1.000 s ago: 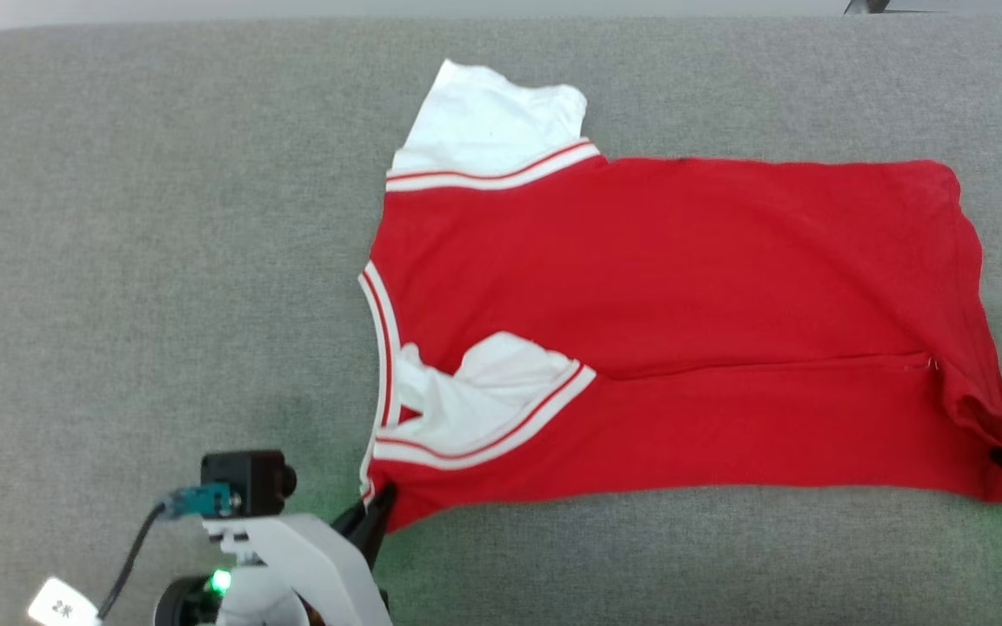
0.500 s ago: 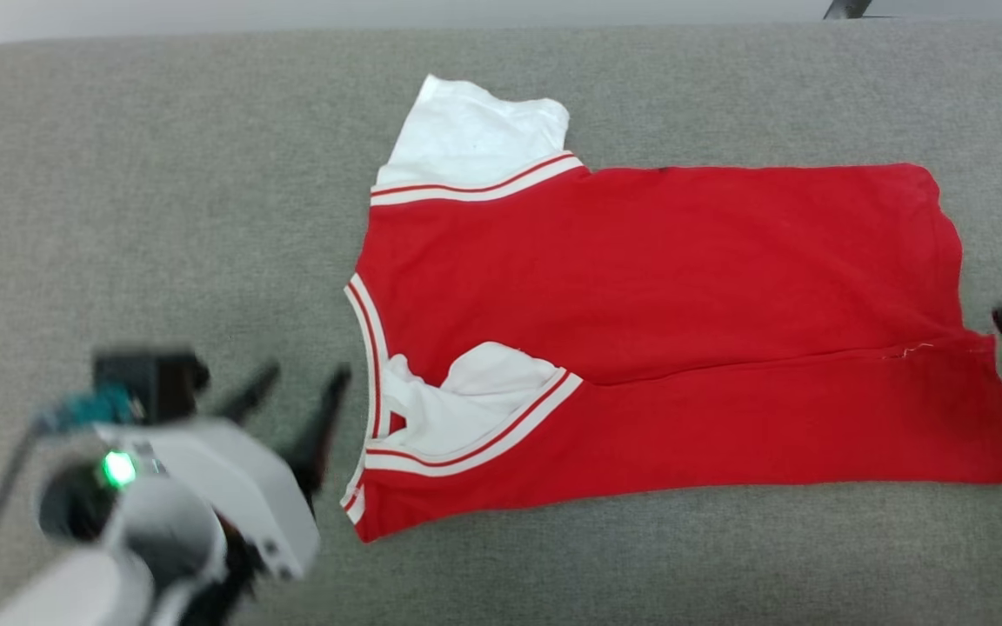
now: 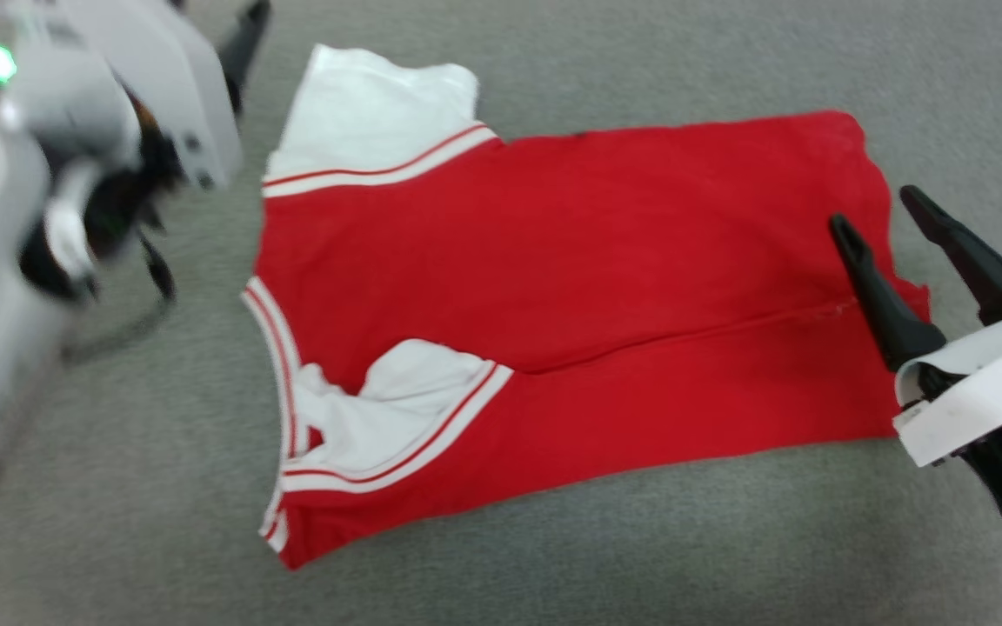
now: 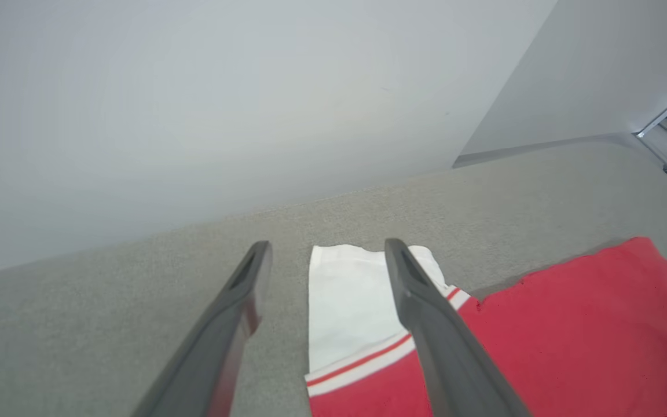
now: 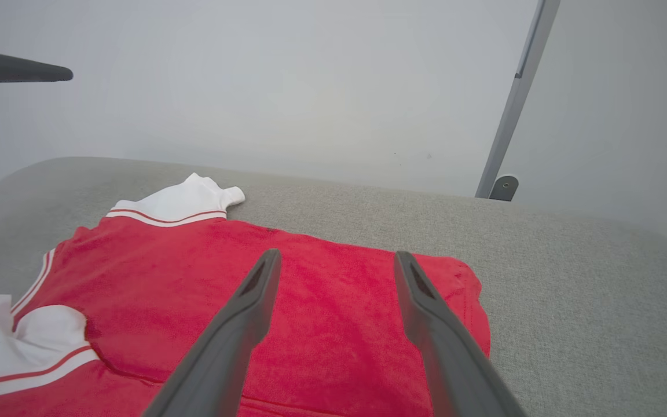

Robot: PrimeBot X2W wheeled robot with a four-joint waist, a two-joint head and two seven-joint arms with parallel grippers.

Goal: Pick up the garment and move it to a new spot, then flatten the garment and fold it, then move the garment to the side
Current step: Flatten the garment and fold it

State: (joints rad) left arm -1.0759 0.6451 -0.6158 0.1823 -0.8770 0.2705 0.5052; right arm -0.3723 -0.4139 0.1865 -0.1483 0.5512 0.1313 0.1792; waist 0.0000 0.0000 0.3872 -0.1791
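Lying spread on the grey fabric surface, the garment is a red jersey shirt with its collar end toward the robot's left and its hem toward the right. Its lettering is not on the side that faces up. The far sleeve, white with striped trim, sticks out flat past the far edge of the red body. The near sleeve is turned inward and rests crumpled on the red cloth beside the striped collar. A long fold line runs from that sleeve to the hem, with the near strip of the shirt laid over the rest. The left jaws are released and hold nothing. In the left wrist view the two dark fingers stand wide apart over the far sleeve and the bare surface beside it, with a pale wall beyond. The right jaws are likewise spread and empty. Their fingers straddle the hem edge, one over the red cloth and one over the grey. I cannot tell whether either tip touches the fabric. A slanted metal pole stands behind the surface in the right wrist view.
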